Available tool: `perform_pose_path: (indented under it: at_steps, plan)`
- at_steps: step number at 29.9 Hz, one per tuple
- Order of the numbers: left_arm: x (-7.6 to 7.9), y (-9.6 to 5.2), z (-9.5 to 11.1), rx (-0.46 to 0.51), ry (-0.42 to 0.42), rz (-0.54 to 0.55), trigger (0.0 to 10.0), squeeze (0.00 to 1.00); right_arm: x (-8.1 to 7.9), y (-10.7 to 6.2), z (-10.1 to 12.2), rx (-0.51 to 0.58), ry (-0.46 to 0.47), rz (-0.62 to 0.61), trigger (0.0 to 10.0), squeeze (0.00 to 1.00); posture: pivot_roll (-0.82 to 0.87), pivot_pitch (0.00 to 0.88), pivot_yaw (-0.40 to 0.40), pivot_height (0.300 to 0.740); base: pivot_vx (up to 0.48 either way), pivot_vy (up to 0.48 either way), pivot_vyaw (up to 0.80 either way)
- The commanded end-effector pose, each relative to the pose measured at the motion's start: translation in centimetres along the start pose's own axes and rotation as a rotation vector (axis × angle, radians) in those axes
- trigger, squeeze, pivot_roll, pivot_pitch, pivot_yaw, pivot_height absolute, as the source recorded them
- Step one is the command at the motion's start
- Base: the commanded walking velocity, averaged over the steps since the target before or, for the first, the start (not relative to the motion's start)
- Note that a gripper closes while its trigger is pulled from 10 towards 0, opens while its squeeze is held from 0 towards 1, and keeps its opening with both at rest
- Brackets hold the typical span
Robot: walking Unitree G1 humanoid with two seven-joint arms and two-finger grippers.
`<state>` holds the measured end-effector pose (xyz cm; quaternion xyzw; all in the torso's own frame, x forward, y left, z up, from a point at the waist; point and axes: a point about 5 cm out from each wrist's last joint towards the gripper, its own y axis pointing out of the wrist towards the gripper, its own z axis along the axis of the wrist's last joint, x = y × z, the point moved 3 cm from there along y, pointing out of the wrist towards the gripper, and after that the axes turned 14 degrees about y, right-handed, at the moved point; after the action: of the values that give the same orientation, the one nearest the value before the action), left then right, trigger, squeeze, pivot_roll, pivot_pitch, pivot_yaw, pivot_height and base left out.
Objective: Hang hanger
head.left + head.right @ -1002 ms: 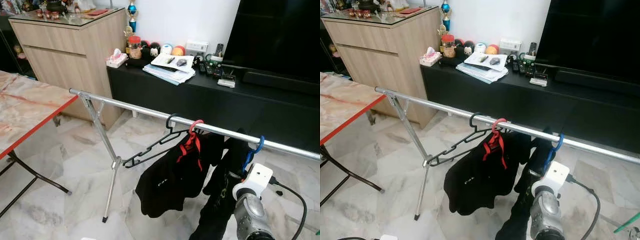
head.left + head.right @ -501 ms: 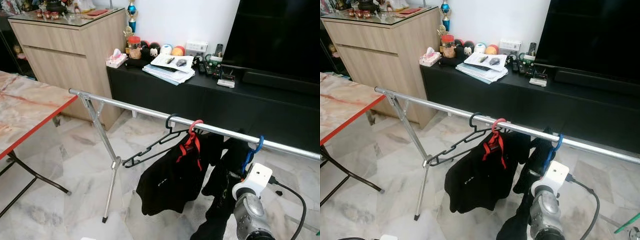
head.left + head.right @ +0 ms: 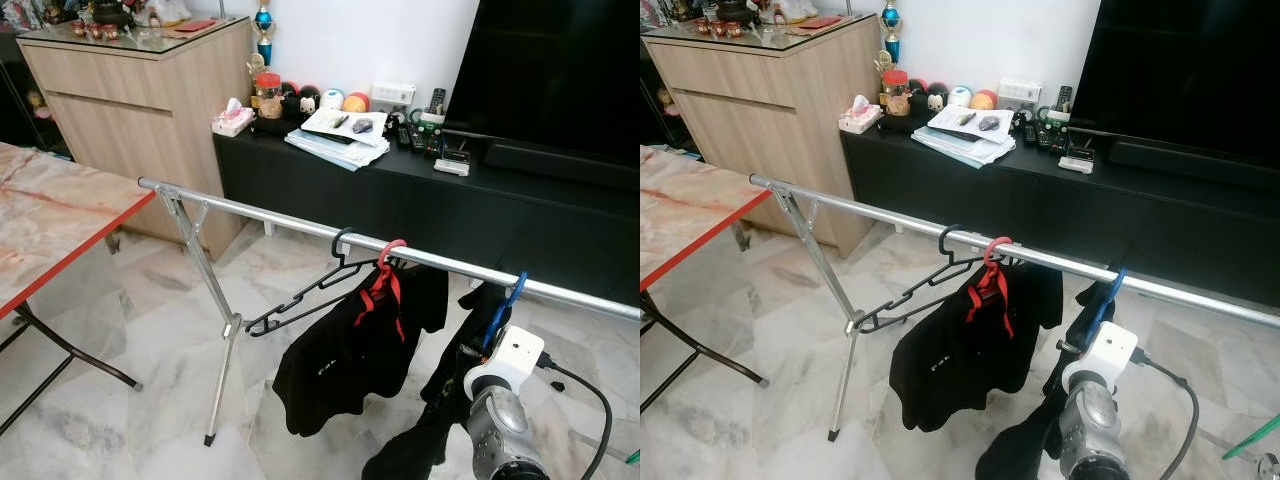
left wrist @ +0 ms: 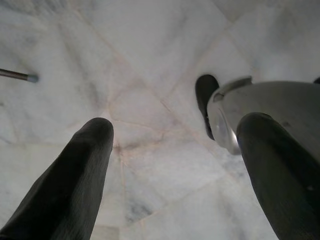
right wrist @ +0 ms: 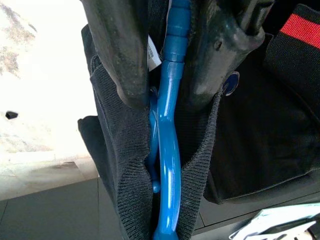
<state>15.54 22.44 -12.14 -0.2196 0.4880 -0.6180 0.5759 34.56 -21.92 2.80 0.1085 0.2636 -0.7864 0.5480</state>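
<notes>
Clamping the blue plastic hanger [image 5: 167, 150] and its black garment [image 3: 1025, 450], the right gripper [image 5: 170, 75] fingers sit just below the silver metal rail [image 3: 300, 222]; a red hanger [image 3: 388, 255] hangs nearby.

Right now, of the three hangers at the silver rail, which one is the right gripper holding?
The blue plastic hanger, carrying a black garment; the right gripper clamps its neck. The bare black hanger and red hanger hang untouched further left.

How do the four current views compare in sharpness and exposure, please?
Eye views: sharp, evenly lit, with the rail crisp. Left wrist view: left gripper fingers soft and close, pale floor smooth. Right wrist view: blue hanger fairly clear, but the floor beside it is blown out white.
</notes>
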Motion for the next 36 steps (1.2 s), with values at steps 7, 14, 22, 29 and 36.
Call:
perform_pose_path:
  at_steps: [7, 14, 22, 29, 36]
  plan:
    - [0.9, -0.3, -1.5, -0.041, 0.027, -0.017, 10.0, 0.00, -0.6, 0.0, 0.9, 0.061, 0.031, 0.025, 10.0, 0.00, 0.02, 0.046, -0.002, 0.740, 0.000, 0.000, 0.00]
    - [-0.5, -0.4, -2.1, -0.042, 0.023, -0.003, 10.0, 0.00, -1.3, 0.0, 1.6, 0.117, 0.010, 0.075, 10.0, 0.00, 0.02, 0.046, -0.003, 0.740, 0.000, 0.000, 0.00]
    - [-0.2, -0.4, -2.2, -0.047, 0.026, -0.007, 10.0, 0.00, -0.3, -0.2, -0.1, 0.026, -0.021, 0.025, 10.0, 0.00, 0.02, 0.047, -0.004, 0.740, 0.000, 0.000, 0.00]
    - [1.9, -0.3, -1.5, -0.043, 0.034, -0.031, 10.0, 0.00, 0.5, -0.4, -1.5, -0.052, -0.052, -0.007, 10.0, 0.00, 0.02, 0.046, -0.003, 0.740, 0.000, 0.000, 0.00]
    - [2.4, -0.4, -1.6, -0.039, 0.036, -0.035, 10.0, 0.00, 0.6, -0.5, -2.0, -0.092, -0.071, -0.019, 10.0, 0.00, 0.02, 0.046, -0.002, 0.740, 0.000, 0.000, 0.00]
